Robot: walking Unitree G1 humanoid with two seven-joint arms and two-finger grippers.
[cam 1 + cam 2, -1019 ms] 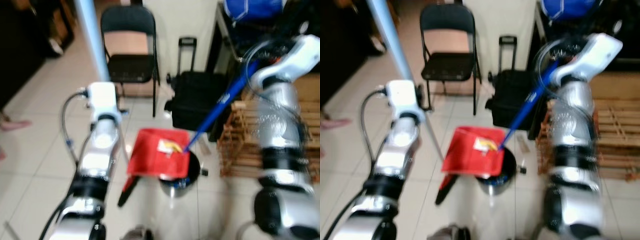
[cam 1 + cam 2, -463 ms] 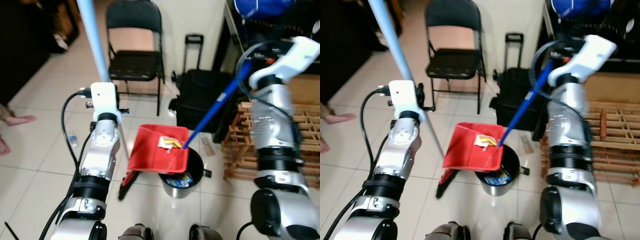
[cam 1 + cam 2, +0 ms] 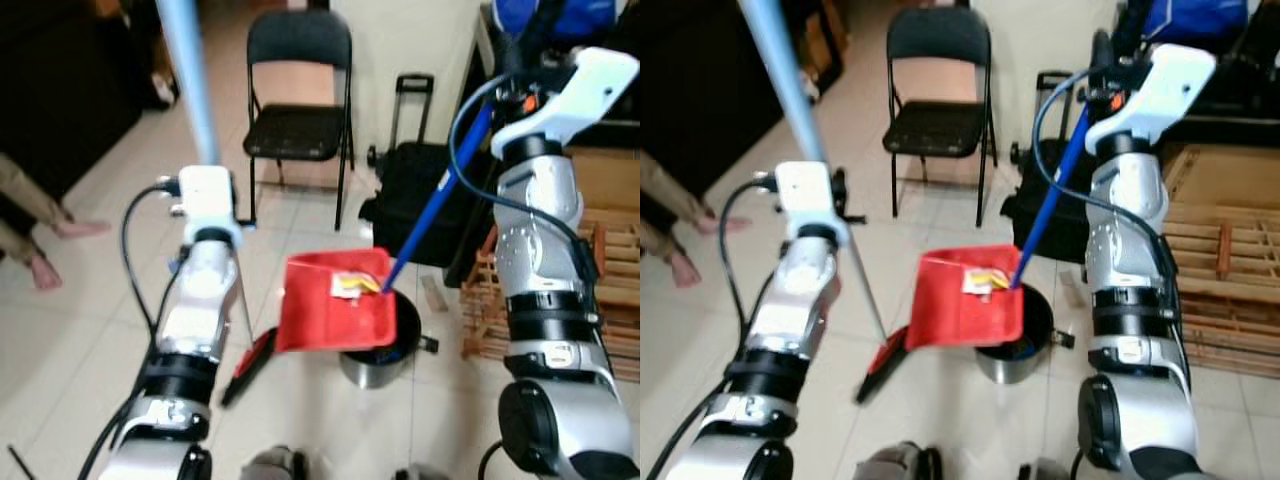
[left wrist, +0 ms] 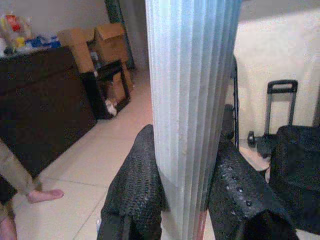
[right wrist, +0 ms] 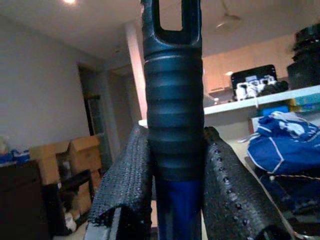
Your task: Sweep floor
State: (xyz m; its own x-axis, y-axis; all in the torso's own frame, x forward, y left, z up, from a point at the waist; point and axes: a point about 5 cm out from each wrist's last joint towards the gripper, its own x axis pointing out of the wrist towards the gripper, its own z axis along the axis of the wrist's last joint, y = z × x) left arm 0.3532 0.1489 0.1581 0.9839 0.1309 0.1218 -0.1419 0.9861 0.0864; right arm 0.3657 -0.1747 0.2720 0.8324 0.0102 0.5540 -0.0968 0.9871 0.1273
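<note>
Right gripper (image 5: 172,170) clenched on the black ribbed grip of the dustpan handle (image 3: 430,205), blue shaft running down-left to the red dustpan (image 3: 335,312). Pan is tilted, its lower edge over a steel trash can (image 3: 1015,352) on the tile floor (image 3: 90,310); yellow/white scraps (image 3: 352,286) sit in the pan near where the shaft meets it. Can is just in front of the robot, betw. both arms.

Left gripper (image 4: 187,192) clenched on the pale blue broom pole (image 4: 190,100), pole rising up past the top of the head views. Broom head (image 3: 882,365), dark w/ red, lies on the floor just left of the pan.

Farther back: black folding chair (image 3: 300,95), black suitcase (image 3: 410,190) w/ pull handle up, wooden slat pallets (image 3: 1220,290) at right. A person's bare feet (image 3: 50,255) at far left on the tile.
</note>
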